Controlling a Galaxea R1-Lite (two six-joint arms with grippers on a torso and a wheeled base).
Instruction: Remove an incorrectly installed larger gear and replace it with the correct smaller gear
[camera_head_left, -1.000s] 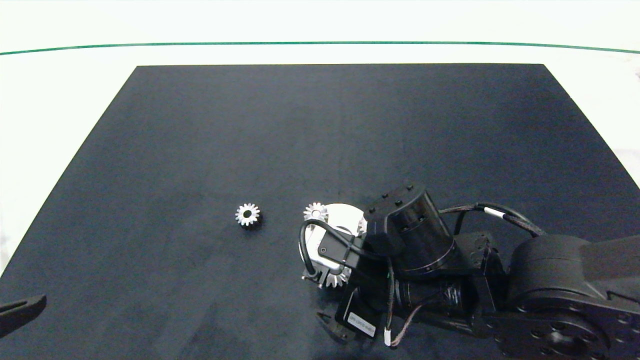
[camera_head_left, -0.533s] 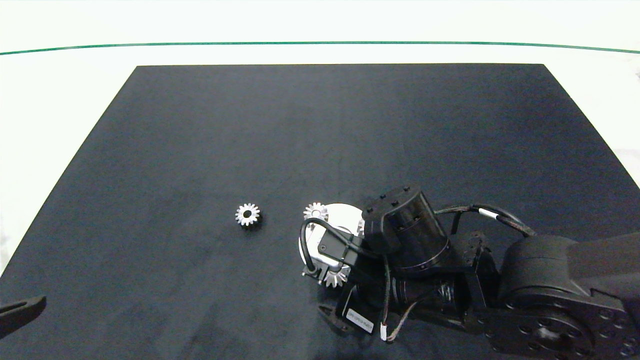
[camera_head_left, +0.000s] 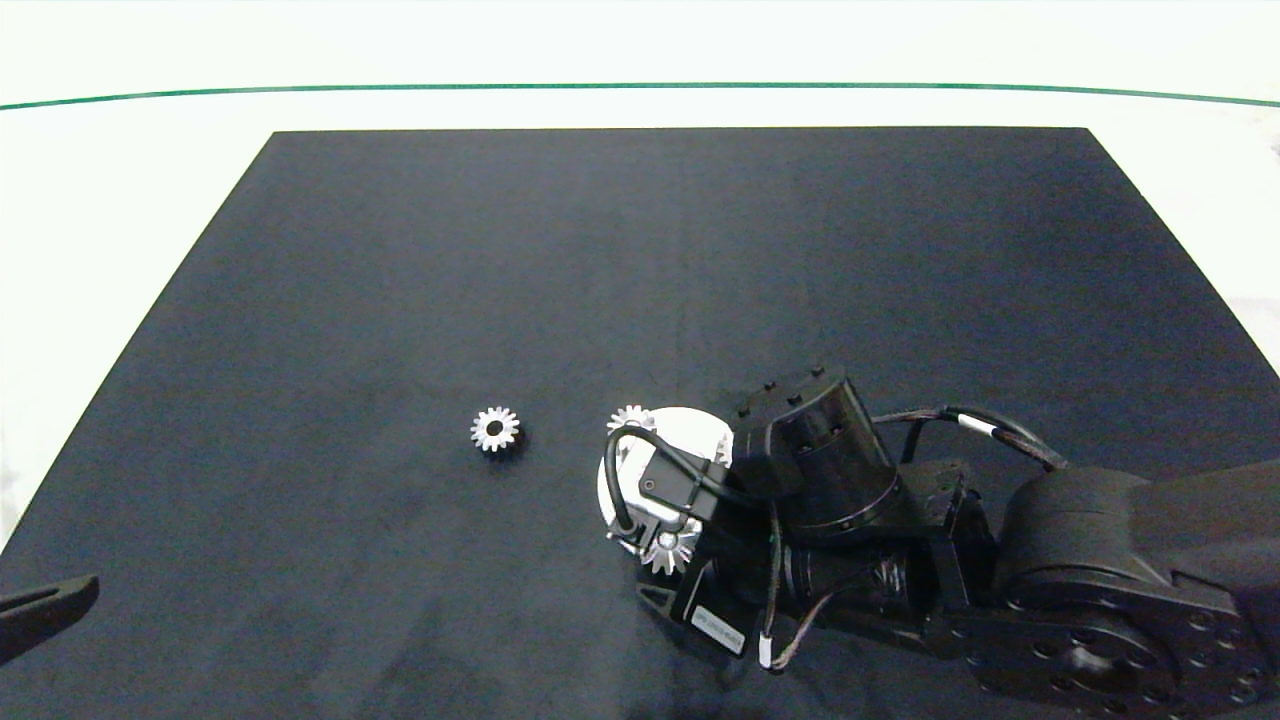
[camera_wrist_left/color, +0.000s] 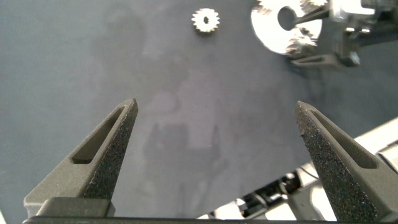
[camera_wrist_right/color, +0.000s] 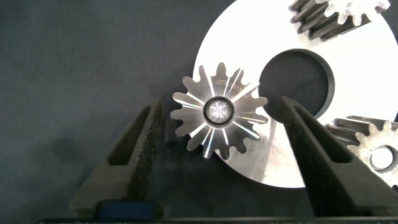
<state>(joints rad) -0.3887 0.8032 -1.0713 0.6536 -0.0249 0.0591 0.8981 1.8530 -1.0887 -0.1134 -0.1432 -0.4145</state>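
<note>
The right arm (camera_head_left: 1050, 560) is built of glossy black cylindrical housings, looped with black cables (camera_head_left: 640, 470); a white label (camera_head_left: 722, 632), its print unreadable, is fixed underneath. Grey textured fingers (camera_wrist_left/color: 102, 158) are fitted.

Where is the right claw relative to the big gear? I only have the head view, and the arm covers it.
Observer: The right claw straddles the big gear, which sits on the metal disc's edge.
Operator: Is it gripping?
Observer: No, it is open and clear of the teeth on both sides.
Operator: And the left claw?
Observer: The left claw is open with nothing in it, above the bare mat.
</note>
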